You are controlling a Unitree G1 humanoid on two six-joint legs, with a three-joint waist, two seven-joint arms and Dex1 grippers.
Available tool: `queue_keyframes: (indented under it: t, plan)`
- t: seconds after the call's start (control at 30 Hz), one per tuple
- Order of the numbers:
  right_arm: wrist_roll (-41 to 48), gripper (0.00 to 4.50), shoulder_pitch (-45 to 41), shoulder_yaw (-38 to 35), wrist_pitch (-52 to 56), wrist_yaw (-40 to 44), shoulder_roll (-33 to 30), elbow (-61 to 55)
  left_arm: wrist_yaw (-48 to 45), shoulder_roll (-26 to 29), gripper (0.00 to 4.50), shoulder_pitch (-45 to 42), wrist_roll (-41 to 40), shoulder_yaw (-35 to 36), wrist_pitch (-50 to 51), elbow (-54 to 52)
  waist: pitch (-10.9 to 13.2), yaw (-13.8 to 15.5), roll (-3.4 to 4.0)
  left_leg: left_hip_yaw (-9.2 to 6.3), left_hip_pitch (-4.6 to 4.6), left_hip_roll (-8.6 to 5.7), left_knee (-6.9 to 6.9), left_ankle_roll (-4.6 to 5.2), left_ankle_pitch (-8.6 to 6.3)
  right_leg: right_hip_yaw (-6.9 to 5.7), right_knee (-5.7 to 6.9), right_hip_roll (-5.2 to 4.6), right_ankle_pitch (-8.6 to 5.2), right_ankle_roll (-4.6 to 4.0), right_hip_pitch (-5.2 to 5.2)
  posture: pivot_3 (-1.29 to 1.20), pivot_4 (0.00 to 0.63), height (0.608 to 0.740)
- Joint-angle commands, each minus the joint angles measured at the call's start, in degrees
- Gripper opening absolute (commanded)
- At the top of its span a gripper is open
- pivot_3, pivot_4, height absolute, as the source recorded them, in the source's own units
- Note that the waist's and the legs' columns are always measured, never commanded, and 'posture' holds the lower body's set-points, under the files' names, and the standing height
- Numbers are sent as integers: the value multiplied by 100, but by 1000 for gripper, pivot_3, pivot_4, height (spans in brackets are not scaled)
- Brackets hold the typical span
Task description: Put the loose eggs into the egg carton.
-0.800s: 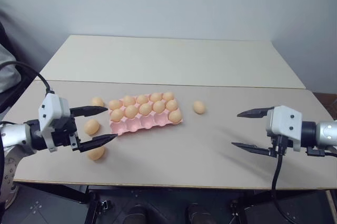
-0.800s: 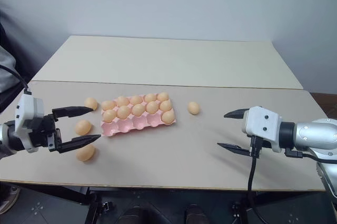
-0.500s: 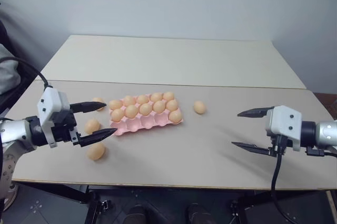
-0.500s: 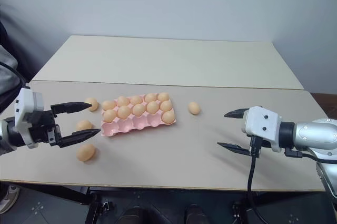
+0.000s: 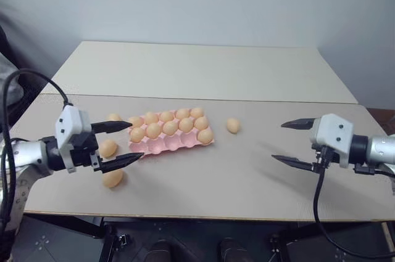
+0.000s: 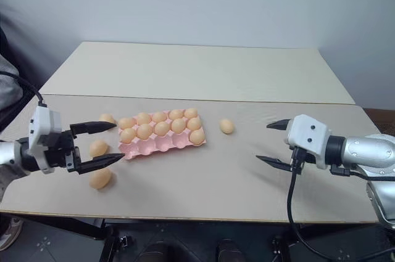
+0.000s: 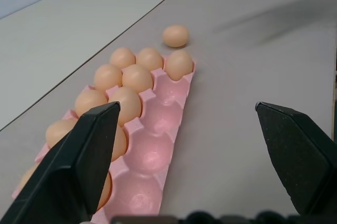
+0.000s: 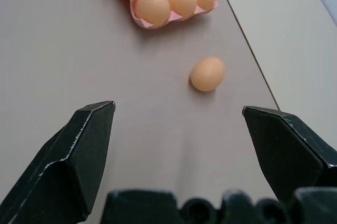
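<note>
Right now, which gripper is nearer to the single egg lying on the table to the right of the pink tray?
Right. The right gripper hovers open beside that single egg, clear of it. The left gripper is beyond the egg carton, among other loose eggs.

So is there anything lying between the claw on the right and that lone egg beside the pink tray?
No. Between the right gripper and the lone egg there is just bare table, clearest in the right wrist view.

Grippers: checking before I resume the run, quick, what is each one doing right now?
Left gripper: open, holding nothing, beside loose eggs.
Right gripper: open, holding nothing.
</note>
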Motion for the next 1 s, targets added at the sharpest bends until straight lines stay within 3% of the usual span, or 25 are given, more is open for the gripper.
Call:
queue_keyframes:
  t: [0.03, 0.17, 0.43, 0.97, 1.0]
  plan:
    - [-186, 4500, -634, 442, 310, -358, 219, 322, -85, 11, 4486, -265, 100, -141, -206, 90, 0, -21, 0, 0, 1, 0, 0, 0, 0, 1, 0, 0, 0, 0, 1, 0, 150, 740]
    - [-302, 4500, -1472, 1069, 905, -602, 709, 971, -84, -29, 4486, -427, 173, -300, -253, 158, 0, -38, 0, 0, -1, 0, -2, 0, 0, 1, -1, 2, 0, 0, -4, 0, 150, 740]
    - [-1022, 4500, -2751, 1951, 666, -1088, 1941, 2637, 40, -108, 4486, -465, 131, -315, -221, -42, 0, -73, 1, 0, -11, -1, -1, 0, 0, 2, 2, 0, 1, -1, -13, 0, 150, 740]
    - [-1976, 4500, -3826, 2284, -325, -1675, 3177, 5272, 258, -113, 4486, -248, 116, -220, -168, -277, 2, -155, 3, 0, -13, -1, -4, -1, 1, 2, 4, -2, 1, -1, -19, 0, 150, 740]
    - [-1955, 4318, -3840, 2267, -306, -1636, 3212, 5329, 267, -116, 4499, -253, 120, -227, -171, -276, 2, -156, 3, 0, -13, -1, -4, -1, 1, 2, 4, -2, 1, -1, -19, 0, 150, 740]
